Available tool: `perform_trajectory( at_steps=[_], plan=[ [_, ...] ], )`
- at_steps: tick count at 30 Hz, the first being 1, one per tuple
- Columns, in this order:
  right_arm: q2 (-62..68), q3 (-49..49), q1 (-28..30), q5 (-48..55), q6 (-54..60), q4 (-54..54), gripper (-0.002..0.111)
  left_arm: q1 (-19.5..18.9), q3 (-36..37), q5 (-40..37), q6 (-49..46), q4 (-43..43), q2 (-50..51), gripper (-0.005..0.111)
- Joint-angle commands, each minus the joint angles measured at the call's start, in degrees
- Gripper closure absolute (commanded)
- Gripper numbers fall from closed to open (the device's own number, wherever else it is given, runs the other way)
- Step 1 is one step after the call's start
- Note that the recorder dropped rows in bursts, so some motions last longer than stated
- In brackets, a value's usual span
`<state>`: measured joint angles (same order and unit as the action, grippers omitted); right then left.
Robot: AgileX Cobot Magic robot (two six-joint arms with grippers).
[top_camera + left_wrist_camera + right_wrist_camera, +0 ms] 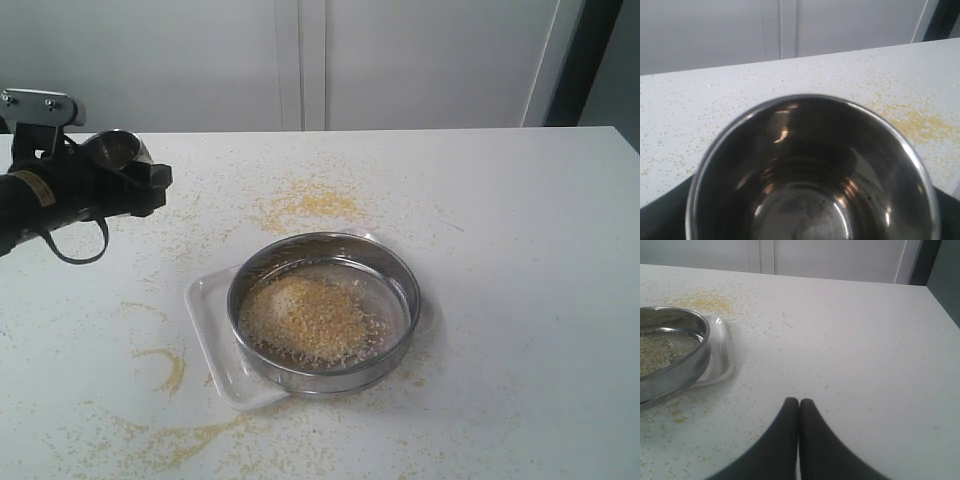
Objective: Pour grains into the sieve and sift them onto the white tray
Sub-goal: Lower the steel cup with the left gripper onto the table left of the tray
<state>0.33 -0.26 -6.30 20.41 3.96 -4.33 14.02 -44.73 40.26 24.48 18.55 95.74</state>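
Left claw [128,182] gripped the empty steel cup [113,149], well clear of the sieve [330,379]. The grains [305,320] lay heaped inside it, sieve sitting on the white tray [213,330] (plenty scattered over the worktop [520,250]). Right claw [799,407] was pinched shut, holding nothing. Pouring looked done; sifting next would call for gripping the rim and shaking.

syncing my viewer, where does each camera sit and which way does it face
Exterior: off the arms, above the table, looking down at the sieve on the white tray; the left pincer holding a steel cup shows.
Left wrist: on that arm, looking into the empty cup; the pincer barely shows.
Right wrist: low over the table, facing the bare worktop past the shut right pincer, the sieve cut off at the left edge.
Shared: exterior and right wrist both show sieve, grains, tray.
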Motion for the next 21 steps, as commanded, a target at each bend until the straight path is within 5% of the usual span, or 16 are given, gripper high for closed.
perform_trajectory(
  at_steps=[1, 21],
  plan=[
    [-0.33, 0.26, 0.47, -0.34, 0.22, -0.13, 0.108, -0.15, 0.28, 7.49, -2.99, -3.56, 4.05, 0.107],
    [-0.33, 0.26, 0.47, -0.34, 0.22, -0.13, 0.108, -0.15, -0.61, 15.85, -5.05, -10.18, 17.3, 0.107]
  ],
)
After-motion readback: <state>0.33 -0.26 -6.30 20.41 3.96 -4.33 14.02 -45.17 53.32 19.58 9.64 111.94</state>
